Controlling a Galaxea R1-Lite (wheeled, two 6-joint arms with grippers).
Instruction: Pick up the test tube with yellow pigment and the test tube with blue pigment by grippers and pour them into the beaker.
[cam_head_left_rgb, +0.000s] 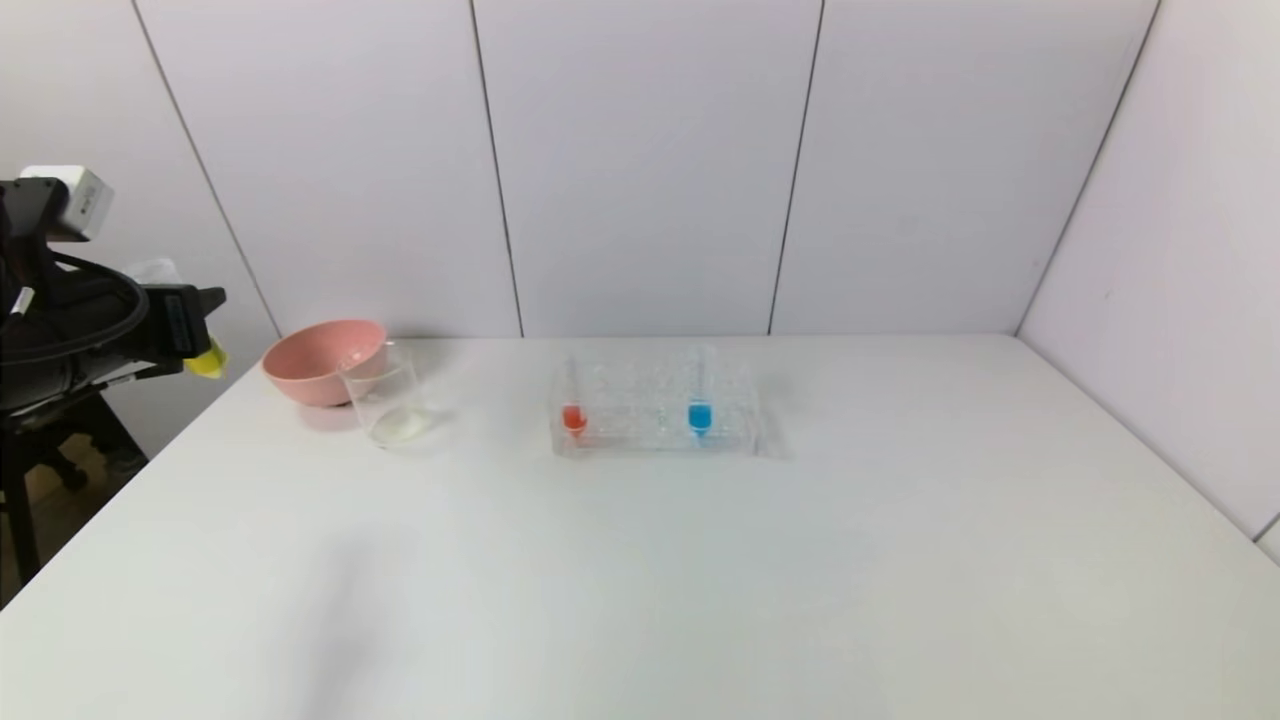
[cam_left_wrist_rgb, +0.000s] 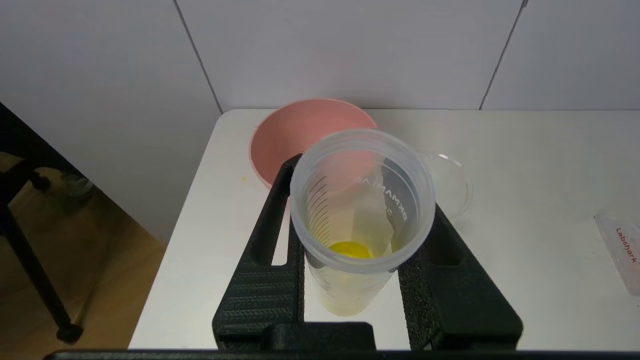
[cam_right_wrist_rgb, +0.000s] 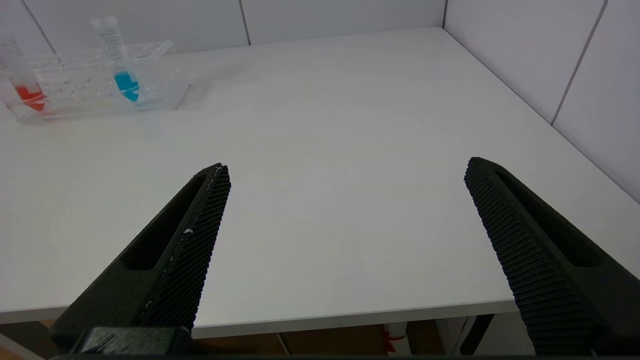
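- Test tubes, three counted: the test tube with yellow pigment (cam_left_wrist_rgb: 357, 235) is sitting pinched in the left gripper (cam_left_wrist_rgb: 350, 280), off the table's (cam_head_left_rgb: 640, 560) left edge; the test tube with blue pigment (cam_head_left_rgb: 699, 400) and one red tube (cam_head_left_rgb: 573, 405) are standing in the rack (cam_head_left_rgb: 655, 415);
- Beaker (cam_head_left_rgb: 385, 405), one, is standing just beside one pink bowl (cam_head_left_rgb: 320, 360);
- Right gripper (cam_right_wrist_rgb: 345, 230), spread wide, is hanging over the table's near edge.

We see yellow liquid in the clear test tube with yellow pigment (cam_left_wrist_rgb: 357, 235); pink bowl (cam_head_left_rgb: 322, 360) beside the clear beaker (cam_head_left_rgb: 390, 402). Right of the beaker, in the clear rack (cam_head_left_rgb: 655, 412): red-liquid tube (cam_head_left_rgb: 573, 403), test tube with blue pigment (cam_head_left_rgb: 699, 398). White table (cam_head_left_rgb: 640, 560). Ribbed black fingers (cam_right_wrist_rgb: 200, 240).
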